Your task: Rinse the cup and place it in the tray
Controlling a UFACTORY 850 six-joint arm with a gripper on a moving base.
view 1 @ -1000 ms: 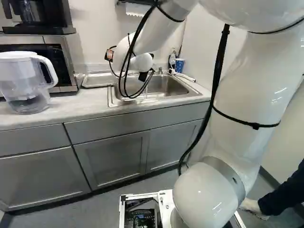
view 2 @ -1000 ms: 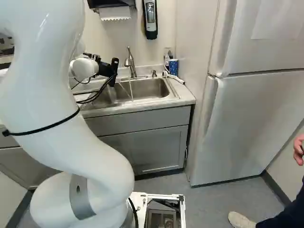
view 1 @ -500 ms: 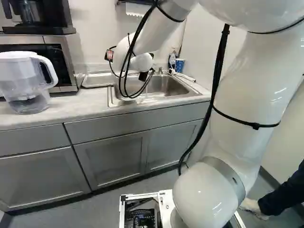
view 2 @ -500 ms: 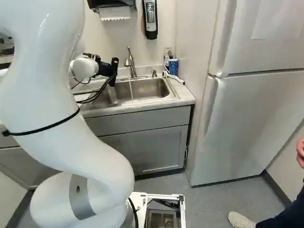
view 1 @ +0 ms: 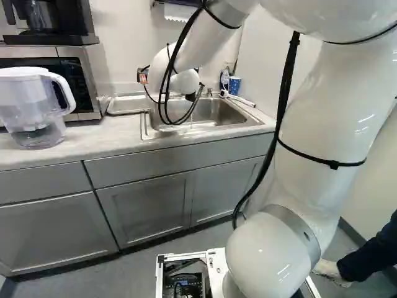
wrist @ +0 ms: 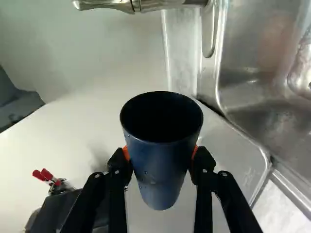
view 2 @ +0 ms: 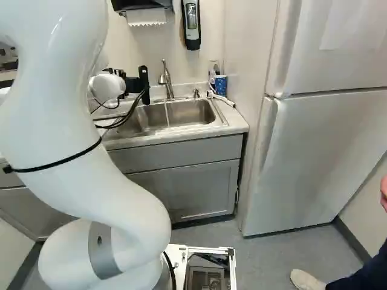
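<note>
dark blue tapered cup (wrist: 163, 165) is clamped in the black two-finger gripper (view 2: 143, 86), orange pads (wrist: 126, 152) on both sides. it's near the rectangular steel sink (view 2: 190, 113); flat pale grey tray (wrist: 238, 162) lies beyond it, beside the sink. thin water stream (view 2: 167, 115) falling from curved metal faucet (view 2: 167, 77). white-spotted blue cup (view 2: 221, 85) near the sink's far corner.

Your cup (wrist: 160, 167) presents a smooth, low-sheen exterior. You have a sink (view 2: 192, 113) and faucet (view 2: 167, 79) in shiny metal, a satin metallic refrigerator (view 2: 326, 157), matt cabinet doors (view 1: 149, 211), a clear plastic pitcher (view 1: 23, 102), and a glossy arm (view 1: 332, 112).
</note>
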